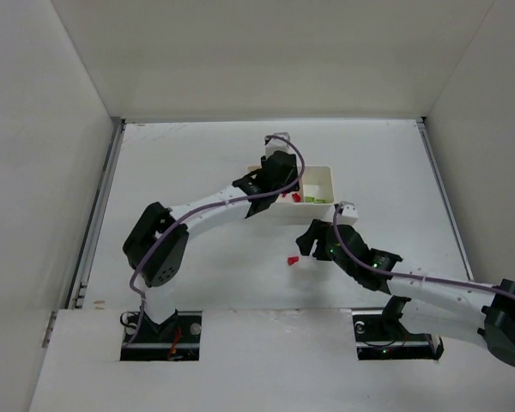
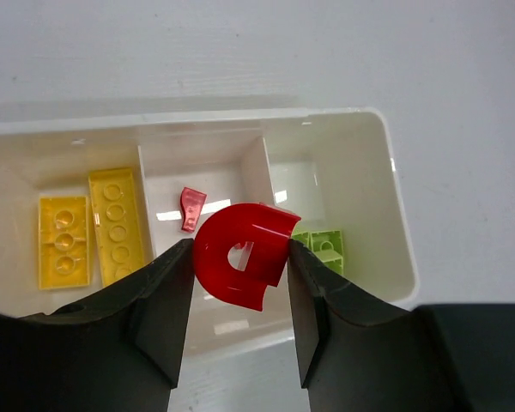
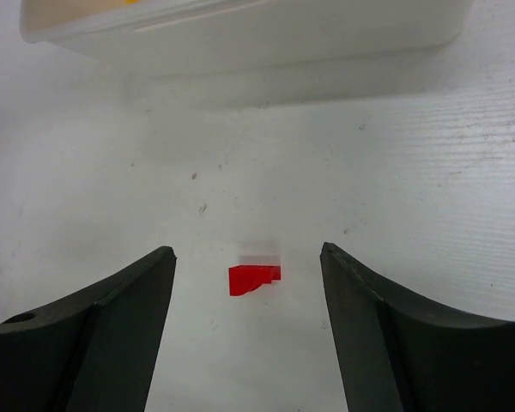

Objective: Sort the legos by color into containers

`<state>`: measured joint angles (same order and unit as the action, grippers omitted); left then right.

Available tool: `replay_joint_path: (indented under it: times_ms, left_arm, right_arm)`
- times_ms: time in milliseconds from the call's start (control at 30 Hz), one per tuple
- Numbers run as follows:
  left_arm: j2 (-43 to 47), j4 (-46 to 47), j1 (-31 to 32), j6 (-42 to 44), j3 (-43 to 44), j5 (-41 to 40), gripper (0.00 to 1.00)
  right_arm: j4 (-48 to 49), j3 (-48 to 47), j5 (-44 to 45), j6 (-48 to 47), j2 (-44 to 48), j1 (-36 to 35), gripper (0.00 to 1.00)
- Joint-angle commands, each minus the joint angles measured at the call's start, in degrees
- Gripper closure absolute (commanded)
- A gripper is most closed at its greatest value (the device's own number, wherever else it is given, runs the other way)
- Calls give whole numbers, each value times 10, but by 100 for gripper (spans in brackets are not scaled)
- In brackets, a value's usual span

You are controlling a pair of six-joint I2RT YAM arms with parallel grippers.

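My left gripper point(image 2: 240, 255) is shut on a red half-disc lego point(image 2: 257, 233) and holds it over the middle compartment of the white tray point(image 2: 396, 193). That compartment holds a small red wedge point(image 2: 190, 209). The left compartment holds two yellow bricks point(image 2: 64, 240), and the right one holds pale green pieces point(image 2: 328, 247). My right gripper point(image 3: 245, 251) is open, low over the table, with another red wedge point(image 3: 253, 278) lying below its fingers, untouched. In the top view the left gripper point(image 1: 290, 192) is at the tray point(image 1: 326, 172) and the right gripper point(image 1: 307, 242) is just above the wedge point(image 1: 293, 260).
The tray's near wall point(image 3: 240, 39) stands a short way beyond the right gripper. White walls enclose the table on the left, back and right. The left arm reaches diagonally across the middle to the tray.
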<state>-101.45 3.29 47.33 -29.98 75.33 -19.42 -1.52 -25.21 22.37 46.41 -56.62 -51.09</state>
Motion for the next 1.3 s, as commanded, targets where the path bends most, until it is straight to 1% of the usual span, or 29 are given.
replay_joint_path:
  times_ms: [0,67,100,200,267,333,400,467,533,667,833,933,1000,1033,1067,1100,1167,1267]
  left_arm:
    - [-24,-19,-7,26,48,18,71]
    - [-37,-18,-6,27,49,16,69]
    - [-43,-18,-4,27,49,16,66]
    - [-43,-12,-1,29,44,15,54]
    - [-29,-4,1,31,37,15,45]
    - [-8,2,3,36,31,20,39]
    - [21,3,7,44,23,21,34]
    - [65,9,10,48,6,18,32]
    - [105,23,11,48,-17,18,32]
    - [208,58,9,31,-103,7,31]
    - [324,57,-3,4,-218,-23,27]
    - [385,39,-14,-4,-277,-29,23]
    - [420,16,-23,-12,-306,-34,17]
    - [437,2,-29,-15,-320,-36,13]
    - [452,-9,-33,-18,-332,-36,4]
    - [468,-19,-39,-22,-344,-36,0]
    - [495,-36,-48,-30,-367,-36,0]
    - [530,-53,-63,-39,-393,-36,0]
  right_arm:
    - [-5,-3,16,3,-8,-7,24]
    - [-9,-3,16,4,-8,-12,22]
    - [-10,-3,16,4,-9,-16,21]
    - [-16,-7,14,5,-23,-33,17]
    - [-17,-15,14,4,-43,-46,15]
    - [-17,-26,11,1,-72,-56,15]
    - [-17,-38,14,-1,-102,-68,18]
    - [-17,-52,18,-3,-133,-74,20]
    - [-17,-63,22,-4,-157,-79,25]
    - [-19,-85,40,-5,-197,-85,31]
    - [-30,-110,53,-8,-243,-86,36]
    - [-52,-128,72,-8,-272,-91,43]
    - [-66,-137,79,-5,-285,-96,48]
    - [-72,-141,85,-4,-292,-97,53]
    - [-74,-142,87,-3,-293,-98,57]
    - [-77,-144,94,1,-293,-99,61]
    - [-80,-147,99,5,-287,-99,68]
    - [-88,-159,93,-1,-261,-99,69]
